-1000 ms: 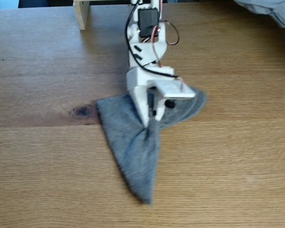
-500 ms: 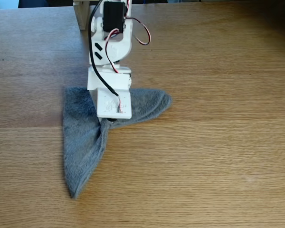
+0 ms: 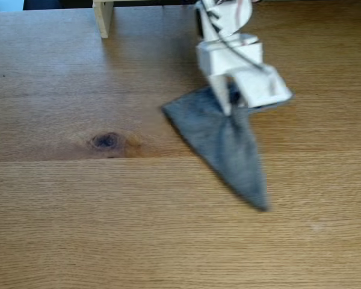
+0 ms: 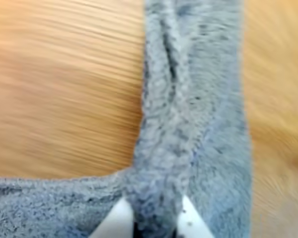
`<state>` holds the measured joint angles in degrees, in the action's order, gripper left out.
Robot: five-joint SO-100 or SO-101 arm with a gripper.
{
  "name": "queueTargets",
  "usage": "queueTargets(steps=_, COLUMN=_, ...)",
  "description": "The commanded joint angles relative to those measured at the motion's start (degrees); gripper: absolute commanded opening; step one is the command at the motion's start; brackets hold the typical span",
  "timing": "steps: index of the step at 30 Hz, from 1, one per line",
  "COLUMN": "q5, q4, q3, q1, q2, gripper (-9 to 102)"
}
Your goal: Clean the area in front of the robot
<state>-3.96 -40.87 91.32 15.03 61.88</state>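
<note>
The robot (image 3: 231, 54) has swung from left of centre to the right of the fixed view; its gripper (image 4: 154, 218) pinches a fold of the grey cloth (image 3: 225, 141), dragged along, apparently flat on the oak tabletop (image 3: 78, 211); the dark knot (image 3: 105, 141), covered half a second ago, lies bare to the left.

Likely home hobby setup: oak plank tabletop (image 3: 78, 198), pale wooden post (image 3: 103, 18).
</note>
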Motion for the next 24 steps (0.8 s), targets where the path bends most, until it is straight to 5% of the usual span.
queueTargets(steps=1, q5=0.35, q4=11.6, q3=3.69, q1=3.69, q2=7.82, gripper=0)
queueTargets(steps=10, q5=16.08, q4=51.06, q3=12.13, q1=-6.59, q2=-13.01, gripper=0)
queueTargets(steps=18, q5=23.12, q4=59.41, q3=11.95, q1=-18.72, q2=-20.04, gripper=0)
queueTargets(steps=24, q5=23.82, q4=58.1, q3=2.29, q1=-25.93, q2=-23.2, gripper=0)
